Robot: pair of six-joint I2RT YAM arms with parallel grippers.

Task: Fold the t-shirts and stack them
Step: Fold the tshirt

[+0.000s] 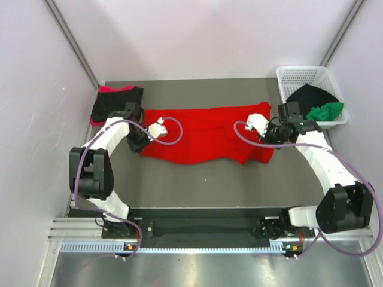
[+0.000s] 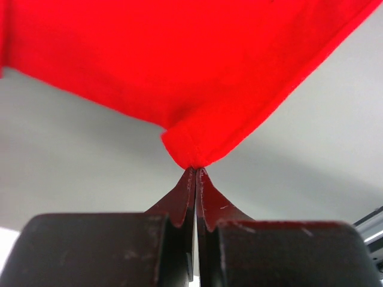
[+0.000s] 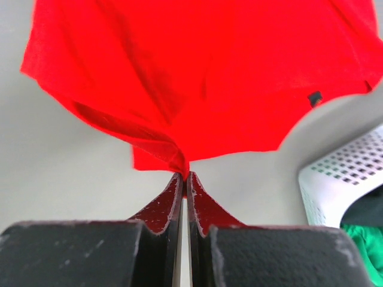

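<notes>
Left hand [image 2: 195,170] is pinched tight on a corner of the bright red soft cloth t-shirt [image 1: 200,134]. Right hand [image 3: 184,174] is pinched tight on its other end. I think they hold both ends to pull it flat across the grey surface [image 1: 239,179] for folding.

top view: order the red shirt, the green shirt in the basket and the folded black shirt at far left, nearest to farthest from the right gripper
1. red t-shirt: pinched in the shut right gripper, mid-table.
2. green t-shirt: in the white basket, far right corner.
3. folded black t-shirt: far left corner, on the opposite side.
</notes>
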